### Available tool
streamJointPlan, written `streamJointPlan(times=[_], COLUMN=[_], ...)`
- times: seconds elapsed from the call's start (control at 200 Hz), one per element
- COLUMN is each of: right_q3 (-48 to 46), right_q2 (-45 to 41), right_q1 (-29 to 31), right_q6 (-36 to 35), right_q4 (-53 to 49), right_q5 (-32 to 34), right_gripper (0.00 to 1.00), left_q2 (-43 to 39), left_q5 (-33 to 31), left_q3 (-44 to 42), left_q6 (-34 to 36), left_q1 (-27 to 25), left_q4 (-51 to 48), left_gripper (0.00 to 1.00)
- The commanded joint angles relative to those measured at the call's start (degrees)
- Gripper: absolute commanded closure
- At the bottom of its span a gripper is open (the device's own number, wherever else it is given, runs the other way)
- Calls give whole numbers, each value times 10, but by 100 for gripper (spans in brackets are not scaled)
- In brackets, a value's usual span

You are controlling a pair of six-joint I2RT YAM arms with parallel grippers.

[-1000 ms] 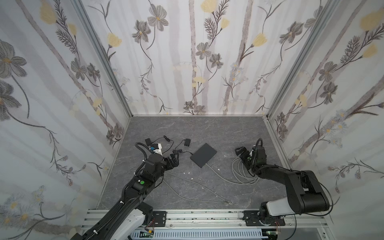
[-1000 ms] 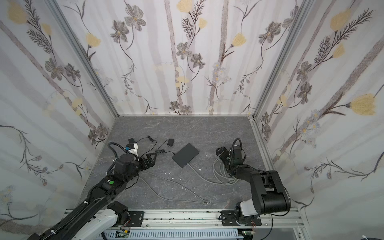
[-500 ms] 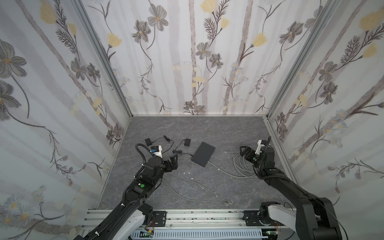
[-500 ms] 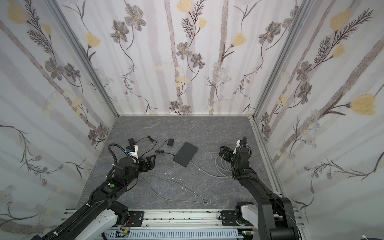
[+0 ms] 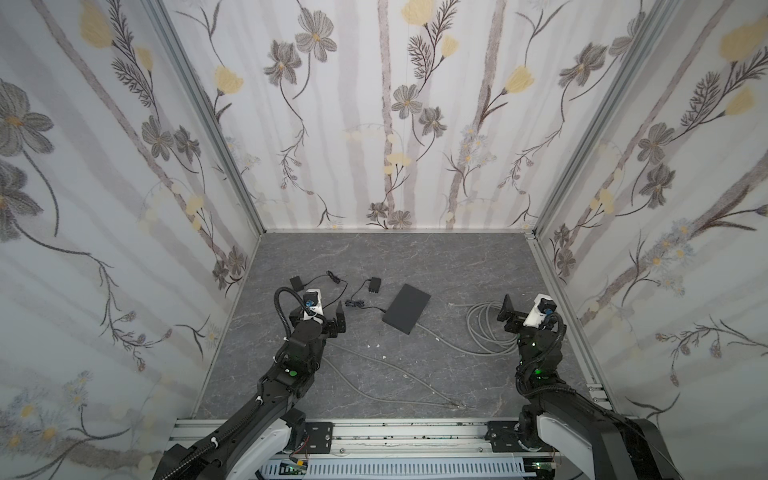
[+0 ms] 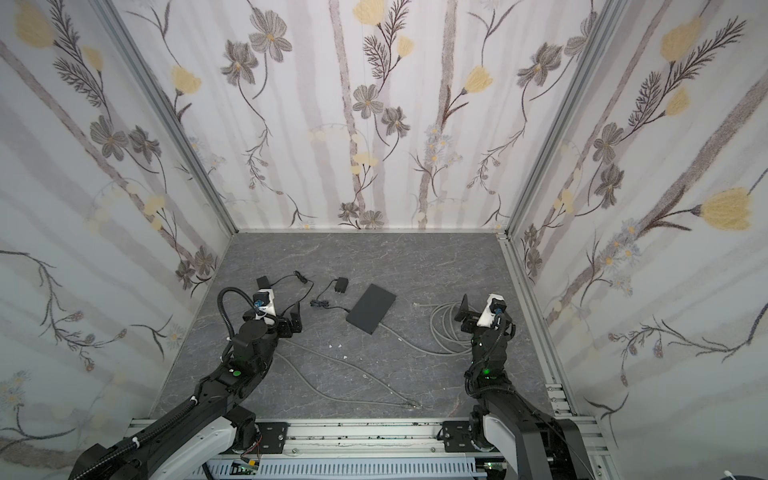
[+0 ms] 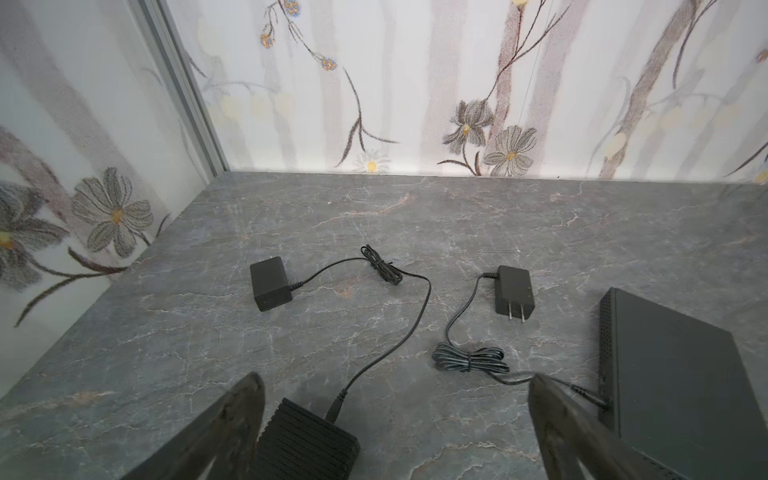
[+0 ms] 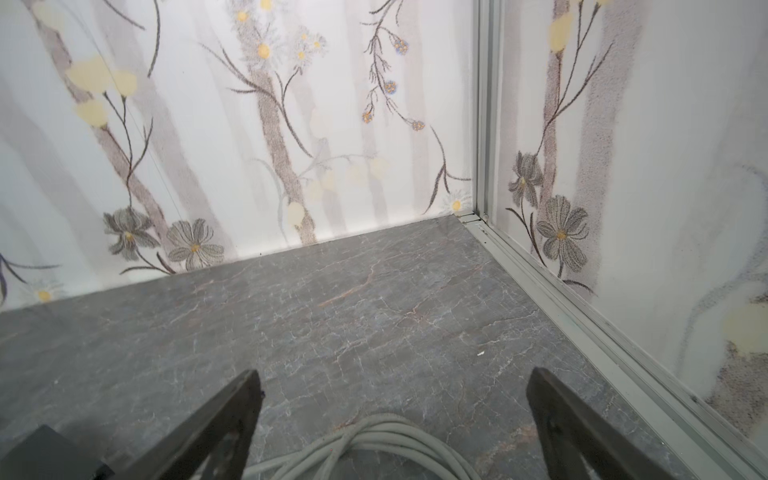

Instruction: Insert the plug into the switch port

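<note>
Swinging back to its own side, your right hand (image 8: 394, 374) hangs spread and empty, like your left hand (image 7: 395, 380). The grey cable (image 5: 451, 344) meets the switch (image 5: 406, 308) where the plug (image 5: 417, 326) looks seated, but the task seems unfinished.

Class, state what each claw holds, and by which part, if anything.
Nothing is held: the left claw and the right claw both stand open and empty.
</note>
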Motion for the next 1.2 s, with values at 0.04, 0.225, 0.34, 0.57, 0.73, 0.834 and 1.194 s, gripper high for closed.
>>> streamJointPlan(times=[0.04, 0.225, 0.34, 0.57, 0.73, 0.834, 1.194], right_q3=[-22, -15, 17, 29, 37, 62, 105], right_q2=[111, 161, 169, 169, 169, 167, 162], right_q1=[6, 22, 22, 24, 23, 18, -15], right_q6=[-67, -89, -98, -99, -96, -86, -66], right_q4=[295, 326, 282, 259, 246, 198, 100], right_q5=[36, 24, 13, 24, 30, 32, -42], right_gripper=[0, 0, 0, 0, 0, 0, 0], left_q2=[52, 173, 219, 382, 417, 415, 413], left_q5=[-35, -5, 1, 31, 74, 66, 77], left_q3=[-19, -30, -19, 12, 87, 76, 83], left_q6=[76, 47, 28, 18, -5, -13, -10], left_q1=[20, 83, 112, 184, 219, 221, 220], left_q4=[125, 235, 263, 394, 283, 296, 279], left_gripper=[0, 0, 0, 0, 0, 0, 0])
